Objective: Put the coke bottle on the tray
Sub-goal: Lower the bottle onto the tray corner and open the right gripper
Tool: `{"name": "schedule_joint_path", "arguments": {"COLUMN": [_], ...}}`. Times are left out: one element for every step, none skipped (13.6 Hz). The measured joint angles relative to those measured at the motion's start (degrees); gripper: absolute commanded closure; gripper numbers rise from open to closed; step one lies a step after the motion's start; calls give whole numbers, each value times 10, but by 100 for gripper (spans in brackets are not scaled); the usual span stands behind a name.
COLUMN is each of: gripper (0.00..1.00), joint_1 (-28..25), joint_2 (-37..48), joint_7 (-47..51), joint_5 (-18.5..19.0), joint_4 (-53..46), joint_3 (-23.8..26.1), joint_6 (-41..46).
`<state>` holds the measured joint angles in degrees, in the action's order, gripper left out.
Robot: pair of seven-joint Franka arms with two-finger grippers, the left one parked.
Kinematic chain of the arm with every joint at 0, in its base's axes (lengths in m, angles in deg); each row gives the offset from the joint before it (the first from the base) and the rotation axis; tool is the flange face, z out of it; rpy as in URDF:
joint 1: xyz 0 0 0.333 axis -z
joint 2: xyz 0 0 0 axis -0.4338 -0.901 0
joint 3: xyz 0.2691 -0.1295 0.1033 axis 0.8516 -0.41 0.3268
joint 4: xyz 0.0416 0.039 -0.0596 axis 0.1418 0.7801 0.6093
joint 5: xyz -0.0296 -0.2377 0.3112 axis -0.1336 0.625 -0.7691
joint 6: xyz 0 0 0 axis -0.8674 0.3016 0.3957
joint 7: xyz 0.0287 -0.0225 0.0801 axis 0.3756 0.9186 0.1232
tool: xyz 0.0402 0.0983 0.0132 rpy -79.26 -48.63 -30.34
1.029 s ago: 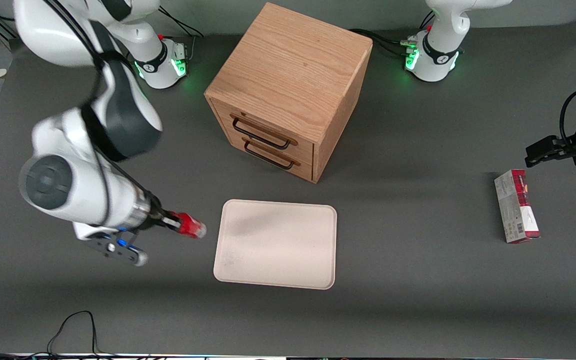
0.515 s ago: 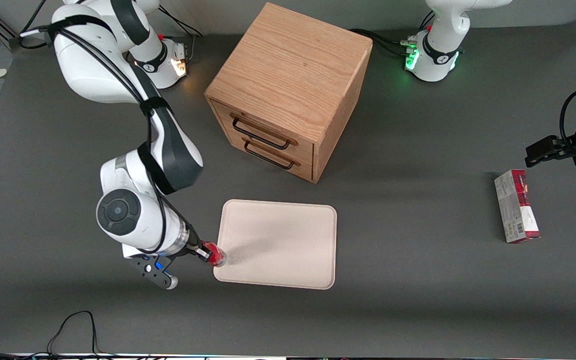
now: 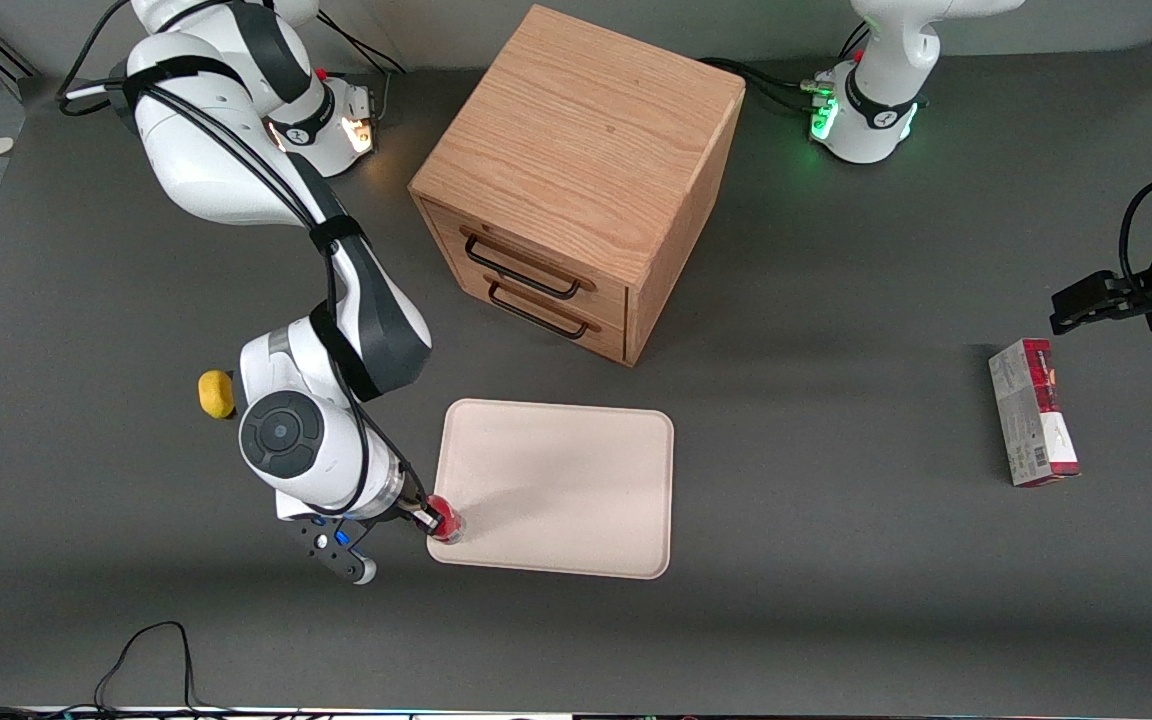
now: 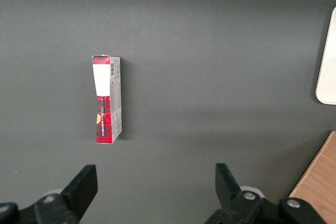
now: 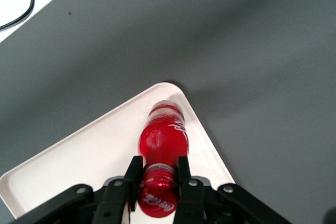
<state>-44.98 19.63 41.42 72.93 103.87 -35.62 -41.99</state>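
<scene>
The coke bottle [image 5: 163,140], small and red with a red cap, is held at its neck by my gripper [image 5: 157,174], whose two black fingers press against the cap's sides. In the front view the coke bottle [image 3: 446,521] hangs over the corner of the cream-white tray [image 3: 576,470] that lies nearest the front camera, toward the working arm's end, with the gripper [image 3: 429,519] just beside it. The wrist view shows the bottle's base above the tray [image 5: 89,156], close to its rounded corner. Whether the base touches the tray is unclear.
A wooden drawer cabinet [image 3: 576,180] stands farther from the front camera than the tray. A yellow lump [image 3: 216,394] lies beside the working arm's wrist. A red-and-grey carton [image 3: 1033,412], also the carton [image 4: 106,99], rests toward the parked arm's end.
The arm carried the bottle from beside the tray to over the tray's near corner and lowered. The yellow lump, hidden by the arm before, now shows.
</scene>
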Motion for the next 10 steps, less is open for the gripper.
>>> {"name": "schedule_joint_path", "arguments": {"gripper": [100,100,100,100,100,59,1,0,0,0], "joint_1": [-2,-5,-7,-8,-8,-8,-8,-8,-8,-8], "joint_2": [0,0,0,-1,-2,-2,-3,-3,-3,-3], "joint_7": [2,8,13,15,15,17,23,30,35,37], "joint_5": [0,0,0,0,0,0,0,0,0,0], "joint_4": [0,0,0,0,0,0,0,0,0,0], "joint_3": [0,0,0,0,0,0,0,0,0,0], "joint_6": [0,0,0,0,0,-2,-3,-4,-6,-8]}}
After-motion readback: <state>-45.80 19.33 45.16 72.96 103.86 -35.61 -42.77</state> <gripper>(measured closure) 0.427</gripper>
